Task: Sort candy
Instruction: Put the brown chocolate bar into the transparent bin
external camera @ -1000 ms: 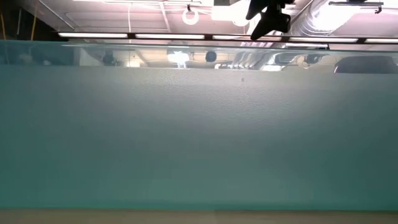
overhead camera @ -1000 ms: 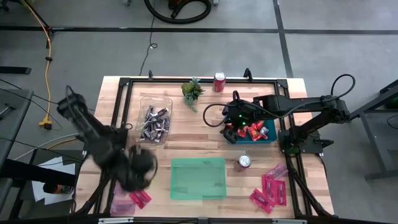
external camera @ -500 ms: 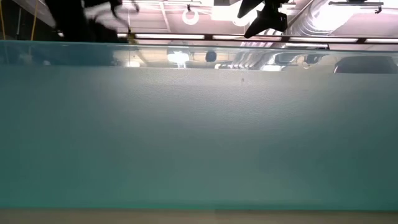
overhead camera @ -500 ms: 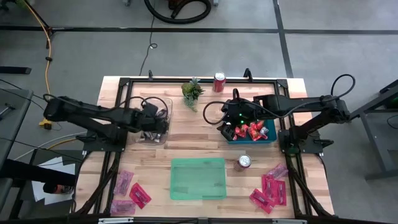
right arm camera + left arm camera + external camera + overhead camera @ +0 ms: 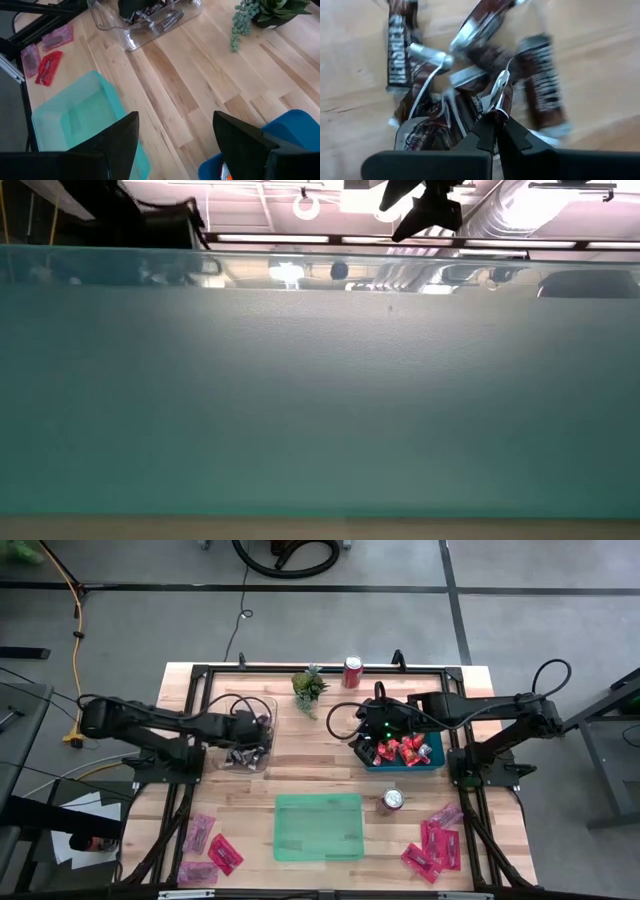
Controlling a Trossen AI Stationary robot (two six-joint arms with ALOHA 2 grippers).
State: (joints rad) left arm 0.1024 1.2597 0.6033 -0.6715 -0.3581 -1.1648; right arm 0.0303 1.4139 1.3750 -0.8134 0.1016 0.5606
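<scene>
Left gripper sits over the clear tray at the table's left, fingers pressed together with nothing visibly pinched between the tips; directly ahead of them lies a heap of dark brown-and-silver bars, several overlapping, one bar lying apart to the side. From above, the left arm reaches in from the table's left edge and its gripper covers the back and middle of the bar pile inside that tray. Right gripper hangs above the blue tray at the table's right, fingers spread wide and empty; bright red-orange packets lie in the blue tray beneath it. Green tray sits at centre front with no candy seen in it. Pink-red packets lie loose on the wood: one group at the front left corner, another at the front right. One red soda can stands between the green tray and the right-hand packets, a second can at the back edge beside the small plant. Low view is filled by the green tray's wall
</scene>
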